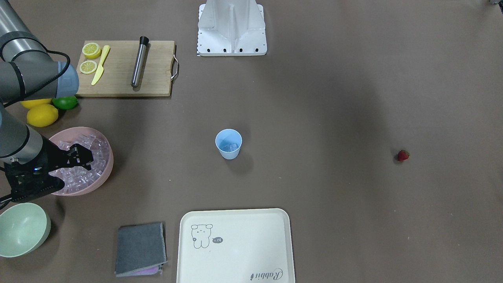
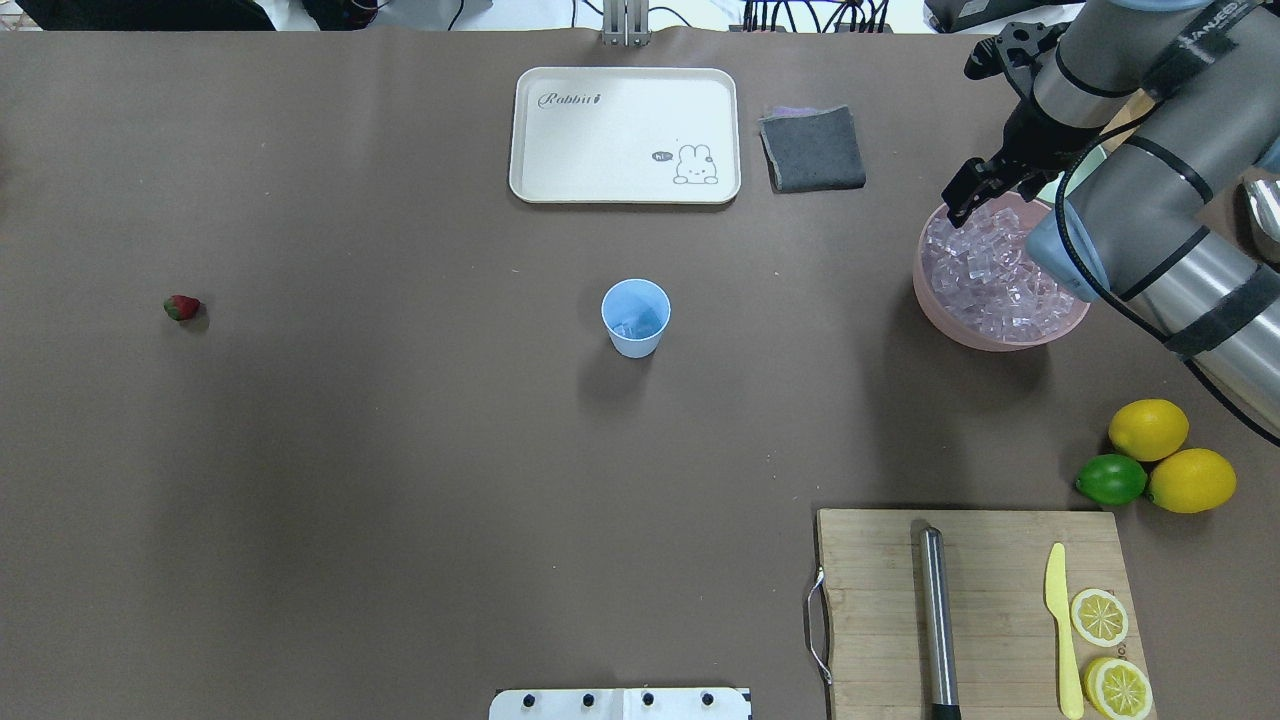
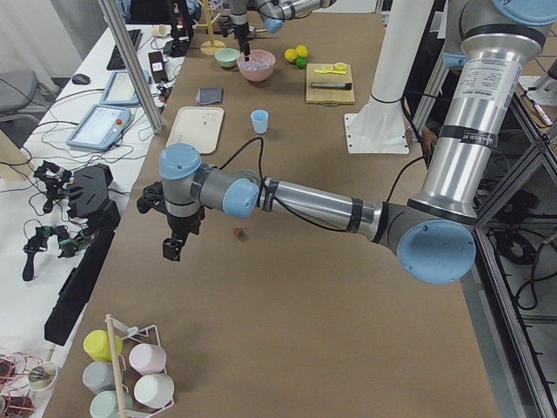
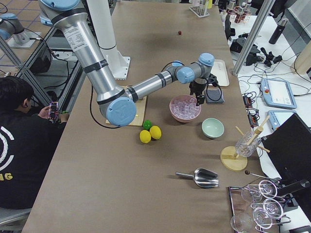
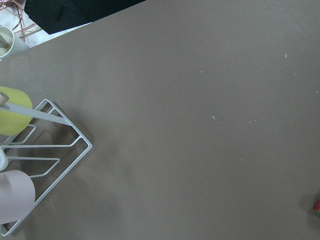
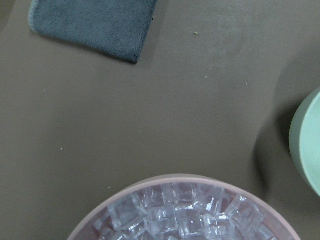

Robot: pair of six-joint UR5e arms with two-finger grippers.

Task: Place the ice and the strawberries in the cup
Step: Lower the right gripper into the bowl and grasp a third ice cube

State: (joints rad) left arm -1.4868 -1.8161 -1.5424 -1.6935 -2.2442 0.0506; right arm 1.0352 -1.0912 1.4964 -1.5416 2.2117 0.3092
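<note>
The light-blue cup [image 1: 228, 138] stands mid-table with a little ice [image 1: 230, 147] inside. More ice [image 2: 990, 270] fills the pink bowl [image 2: 935, 300]. My right gripper [image 2: 962, 195] hangs over that bowl's far rim and looks open, with nothing seen between its fingers. The right wrist view shows the ice [image 6: 175, 212] below and no fingers. The strawberry [image 2: 182, 307] lies alone on the table far to the cup's left. In the exterior left view my left gripper [image 3: 172, 248] hovers beside the strawberry [image 3: 238, 232]. I cannot tell whether it is open or shut.
A cream tray [image 2: 625, 190] and a grey cloth [image 2: 812, 148] lie beyond the cup. A pale green bowl [image 1: 19, 228] sits by the pink bowl. A cutting board [image 2: 880, 600] holds lemon halves, a knife and a metal rod. Lemons and a lime [image 2: 1110, 480] are nearby. A cup rack [image 5: 30, 150] stands near the left gripper.
</note>
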